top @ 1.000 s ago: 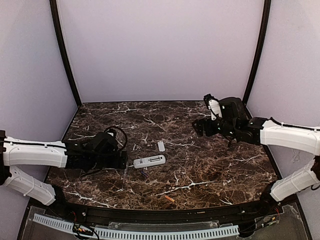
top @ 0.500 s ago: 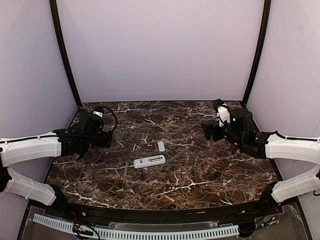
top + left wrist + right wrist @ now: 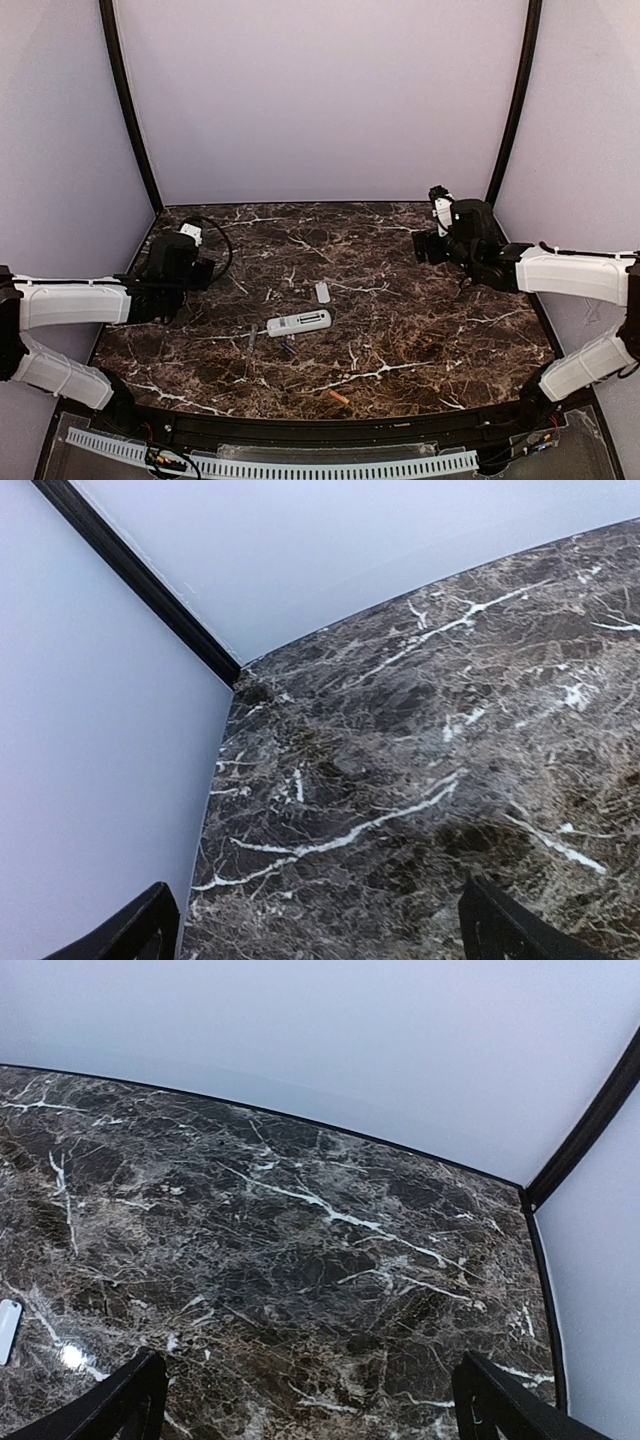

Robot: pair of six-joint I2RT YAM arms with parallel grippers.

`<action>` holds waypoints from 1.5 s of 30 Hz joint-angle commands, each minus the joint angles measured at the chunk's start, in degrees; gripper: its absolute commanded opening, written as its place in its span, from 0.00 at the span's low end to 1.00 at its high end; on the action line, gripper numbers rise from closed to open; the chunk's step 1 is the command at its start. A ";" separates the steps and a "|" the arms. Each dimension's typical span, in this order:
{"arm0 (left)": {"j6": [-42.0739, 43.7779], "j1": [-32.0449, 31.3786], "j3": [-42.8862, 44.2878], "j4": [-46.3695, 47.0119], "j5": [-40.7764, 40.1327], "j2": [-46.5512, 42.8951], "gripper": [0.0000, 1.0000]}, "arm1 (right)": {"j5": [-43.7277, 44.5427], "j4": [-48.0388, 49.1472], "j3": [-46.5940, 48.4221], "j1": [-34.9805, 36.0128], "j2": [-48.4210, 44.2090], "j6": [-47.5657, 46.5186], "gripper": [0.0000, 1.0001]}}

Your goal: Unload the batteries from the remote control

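Top external view: left hand [image 3: 203, 266] and right hand [image 3: 424, 246] both gape wide, holding nothing, well apart at opposite sides of the table [image 3: 420, 330]. Between them lies one remote control [image 3: 299, 322]. One white cover [image 3: 322, 292] lies just beyond it, one dark battery [image 3: 285, 347] just nearer, and one orange battery [image 3: 339, 397] by the near edge.
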 commanded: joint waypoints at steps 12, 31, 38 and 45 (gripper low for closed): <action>3.70 18.47 -13.18 34.25 8.24 3.31 0.99 | -3.42 4.91 -10.19 -14.28 -8.59 6.12 0.99; -1.45 29.43 -21.19 59.92 30.73 18.50 0.98 | -11.69 37.43 -27.00 -26.72 -6.54 -3.71 0.99; 0.04 29.43 -19.69 58.31 33.94 19.03 0.99 | -19.09 49.60 -29.39 -31.78 1.24 -4.29 0.99; -0.51 29.46 -18.01 54.80 32.39 18.92 0.98 | -27.42 58.01 -29.57 -36.67 8.25 -3.31 0.99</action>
